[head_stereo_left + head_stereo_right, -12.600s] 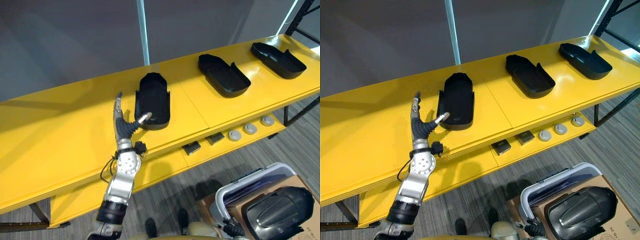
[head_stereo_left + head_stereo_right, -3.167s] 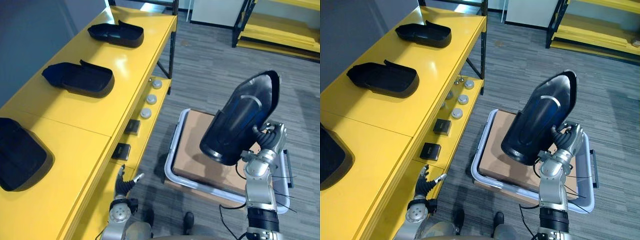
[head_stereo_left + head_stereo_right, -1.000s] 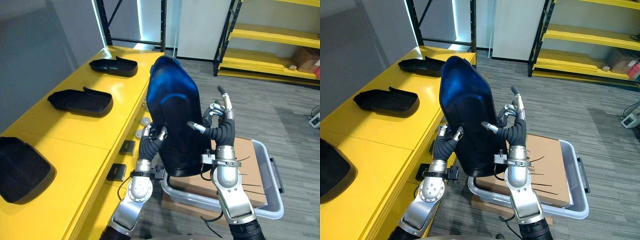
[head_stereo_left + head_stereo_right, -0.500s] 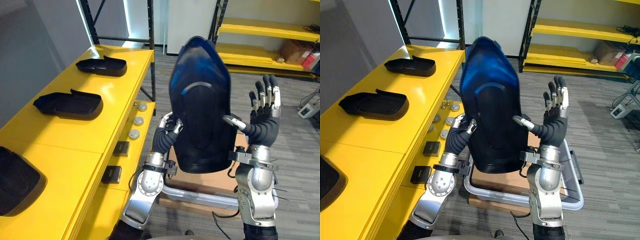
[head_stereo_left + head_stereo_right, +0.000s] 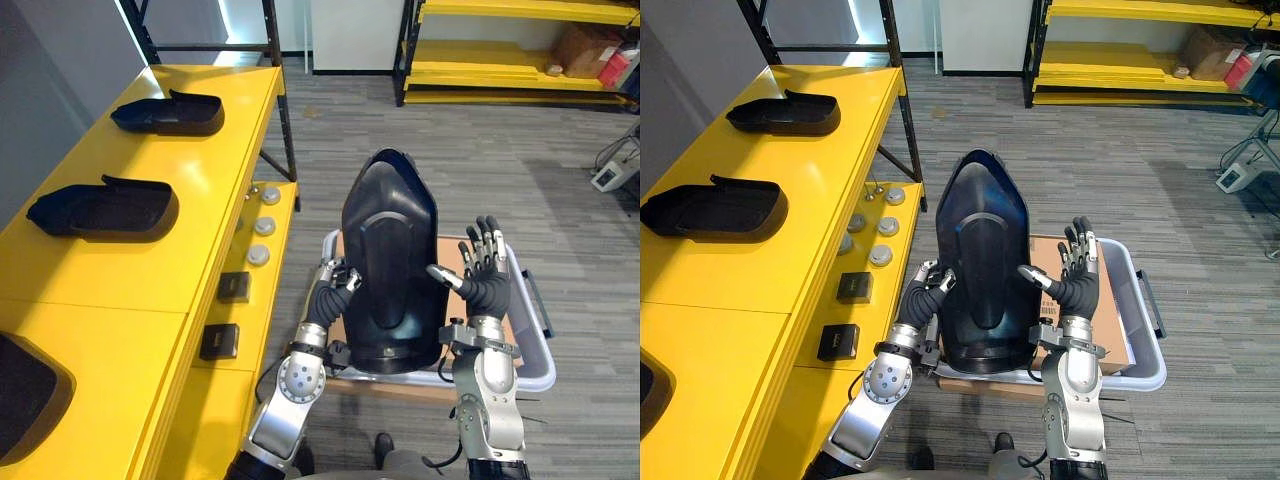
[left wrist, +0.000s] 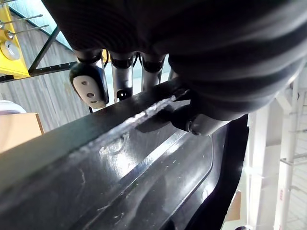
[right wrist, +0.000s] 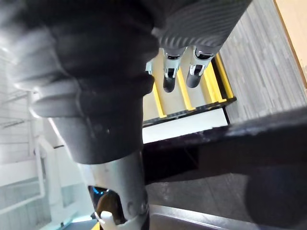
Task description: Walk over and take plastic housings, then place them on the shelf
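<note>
A glossy black plastic housing (image 5: 390,270) stands upright in front of me, its domed end up. My left hand (image 5: 326,298) is shut on its left edge; in the left wrist view the fingers (image 6: 122,76) hook over the housing's rim (image 6: 144,177). On the other side my right hand (image 5: 487,288) is open, fingers straight and pointing up. Its thumb rests against the housing's right side. Three more black housings lie on the yellow shelf (image 5: 215,170) at left: a far one (image 5: 168,112), a middle one (image 5: 100,210) and a near one (image 5: 25,395).
A grey bin (image 5: 535,345) holding a cardboard box sits on the floor below the held housing. The shelf's lower level carries round silver discs (image 5: 262,225) and small black boxes (image 5: 234,287). Yellow racks (image 5: 500,40) stand at the back, beyond grey carpet.
The housing has been lifted off the cardboard box and brought in front of me. The right hand's fingers stay straight. The camera now looks further right.
</note>
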